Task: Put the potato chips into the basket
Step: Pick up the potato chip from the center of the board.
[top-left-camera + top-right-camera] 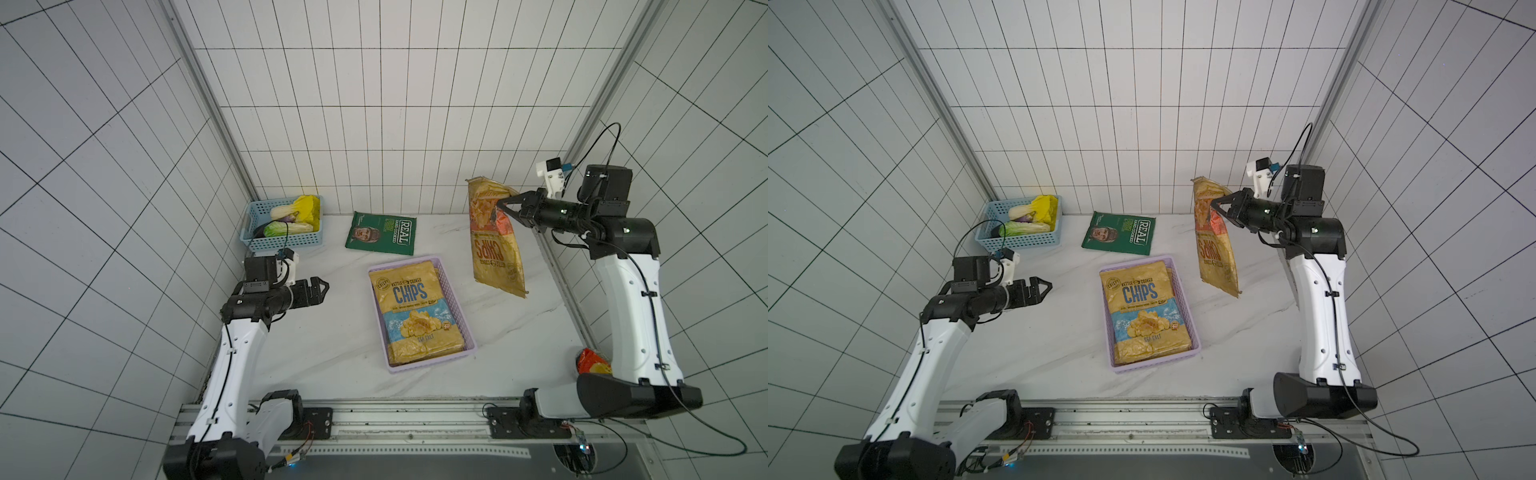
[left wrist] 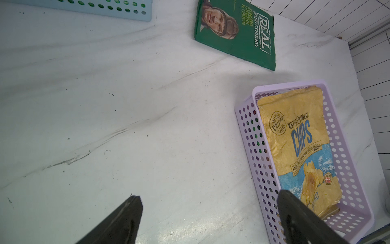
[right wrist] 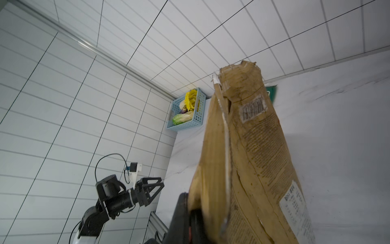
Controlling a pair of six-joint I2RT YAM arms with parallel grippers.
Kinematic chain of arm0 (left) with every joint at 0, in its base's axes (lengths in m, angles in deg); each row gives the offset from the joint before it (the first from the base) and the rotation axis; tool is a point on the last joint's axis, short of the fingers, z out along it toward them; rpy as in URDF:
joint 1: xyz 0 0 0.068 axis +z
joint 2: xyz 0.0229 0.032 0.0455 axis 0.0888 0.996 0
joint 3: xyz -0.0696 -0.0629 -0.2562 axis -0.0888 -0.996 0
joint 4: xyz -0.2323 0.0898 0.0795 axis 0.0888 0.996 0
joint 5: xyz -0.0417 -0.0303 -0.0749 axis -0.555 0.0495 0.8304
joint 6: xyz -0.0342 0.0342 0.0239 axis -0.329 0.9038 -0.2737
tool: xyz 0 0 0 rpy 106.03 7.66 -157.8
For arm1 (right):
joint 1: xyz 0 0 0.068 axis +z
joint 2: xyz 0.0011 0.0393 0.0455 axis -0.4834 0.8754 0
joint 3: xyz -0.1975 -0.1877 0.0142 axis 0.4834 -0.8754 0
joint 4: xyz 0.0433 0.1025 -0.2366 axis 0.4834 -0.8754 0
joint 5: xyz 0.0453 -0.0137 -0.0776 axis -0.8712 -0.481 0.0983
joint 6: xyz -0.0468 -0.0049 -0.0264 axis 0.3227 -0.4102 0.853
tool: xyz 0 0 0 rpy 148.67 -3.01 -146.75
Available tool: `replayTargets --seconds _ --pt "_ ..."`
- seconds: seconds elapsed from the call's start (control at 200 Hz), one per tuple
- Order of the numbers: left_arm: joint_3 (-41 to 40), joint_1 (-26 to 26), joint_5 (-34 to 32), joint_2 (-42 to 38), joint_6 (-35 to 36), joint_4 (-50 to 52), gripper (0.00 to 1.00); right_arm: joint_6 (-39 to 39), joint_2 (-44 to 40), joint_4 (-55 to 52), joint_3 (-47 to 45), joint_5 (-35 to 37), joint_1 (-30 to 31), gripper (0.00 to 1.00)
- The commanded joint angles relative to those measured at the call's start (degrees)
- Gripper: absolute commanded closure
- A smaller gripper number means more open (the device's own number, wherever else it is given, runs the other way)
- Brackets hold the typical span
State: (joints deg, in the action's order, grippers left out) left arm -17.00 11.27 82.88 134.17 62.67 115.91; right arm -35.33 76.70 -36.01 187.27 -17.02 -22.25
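Note:
The lilac basket (image 1: 432,363) (image 1: 1156,362) (image 2: 249,135) lies mid-table with a tan "CHIPS" bag (image 1: 411,311) (image 1: 1144,309) (image 2: 299,147) flat on top inside it. My right gripper (image 1: 498,205) (image 1: 1214,205) is shut on the upper part of another tan potato chips bag (image 1: 494,245) (image 1: 1214,245) (image 3: 253,158), which hangs upside down in the air to the right of the basket. A dark green "REAL" bag (image 1: 382,232) (image 1: 1121,233) (image 2: 236,31) lies flat behind the basket. My left gripper (image 1: 324,286) (image 1: 1047,286) (image 2: 209,196) hovers open and empty left of the basket.
A blue lattice basket (image 1: 282,245) (image 1: 1021,243) (image 3: 185,124) of toy vegetables stands in the back left corner. A red-orange packet (image 1: 592,361) shows partly behind the right arm's base. Tiled walls close in the table on three sides.

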Motion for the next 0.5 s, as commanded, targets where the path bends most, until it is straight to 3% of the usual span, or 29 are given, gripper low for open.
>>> replayTargets --seconds 0.0,0.495 --pt "-0.49 0.37 0.11 -1.0 0.42 -1.71 0.02 1.91 -2.5 -0.98 -3.88 -2.66 4.89 1.0" --pt "-0.54 0.55 0.01 -2.23 0.42 -1.66 0.02 -2.96 -4.09 11.87 -20.19 -1.17 25.45 1.0"
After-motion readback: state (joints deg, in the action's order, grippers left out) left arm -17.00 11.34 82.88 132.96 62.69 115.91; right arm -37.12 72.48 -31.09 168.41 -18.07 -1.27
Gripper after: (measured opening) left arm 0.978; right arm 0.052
